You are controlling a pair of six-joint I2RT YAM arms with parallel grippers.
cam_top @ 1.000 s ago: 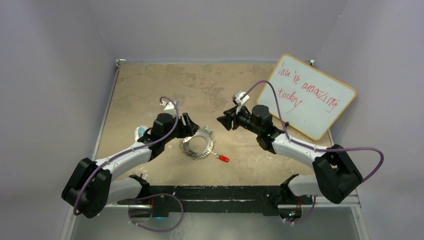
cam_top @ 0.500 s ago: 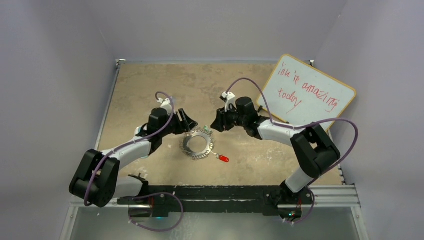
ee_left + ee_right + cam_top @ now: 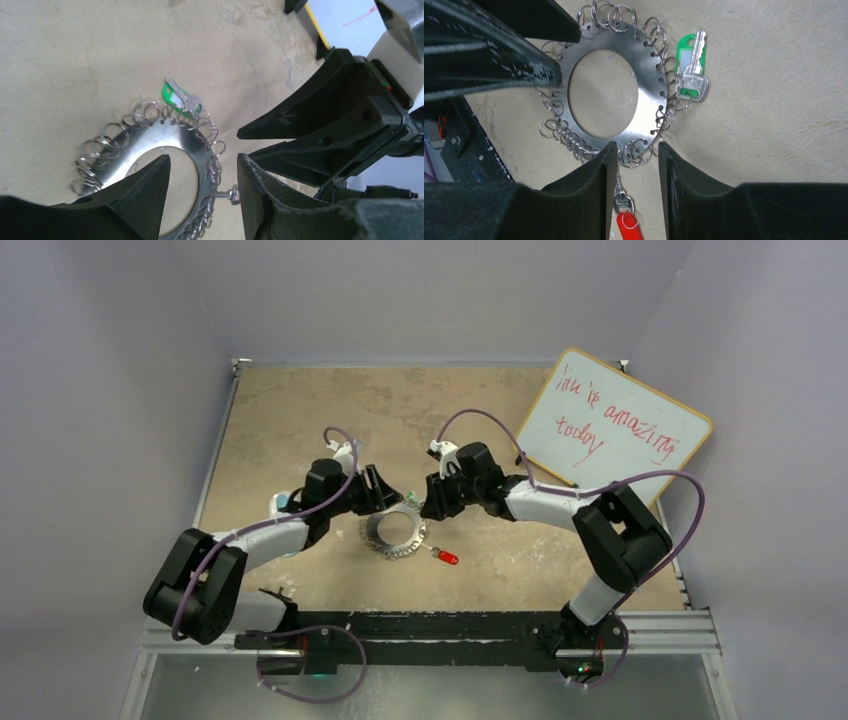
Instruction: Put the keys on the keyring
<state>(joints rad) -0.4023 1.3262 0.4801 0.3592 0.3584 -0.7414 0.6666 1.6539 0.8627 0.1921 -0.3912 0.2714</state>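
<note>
Hovering over the keyring (image 3: 649,100), both arms meet nose to nose at the middle of the table (image 3: 300,410).

Left gripper (image 3: 204,165): fingers apart, nothing between them, poised above the ring's far-left side.

Right gripper (image 3: 636,150): fingers likewise apart and empty, over the fringe of loops on the ring's right side, facing the left one.

Keyring: lies flat on the tabletop, bare table showing through its open centre.

Green-headed key (image 3: 691,65): flat on the table at the ring's far edge, its head overlapping the loops. Whether it is threaded on one I cannot tell.

Red-headed key (image 3: 628,226): on the near-right side, just outside the rim. Its shank points in at the loops and reaches one; linked or merely touching is not clear from here.

Judgement: the two-sided approach makes sense. One gripper can pin or steady the flat ring while the other works a loop or a key, since the ring would likely slide under a single push. Spread fingers leave room to drop over such small parts.

Whiteboard (image 3: 620,430): sits at the far right corner, well apart from the work.
</note>
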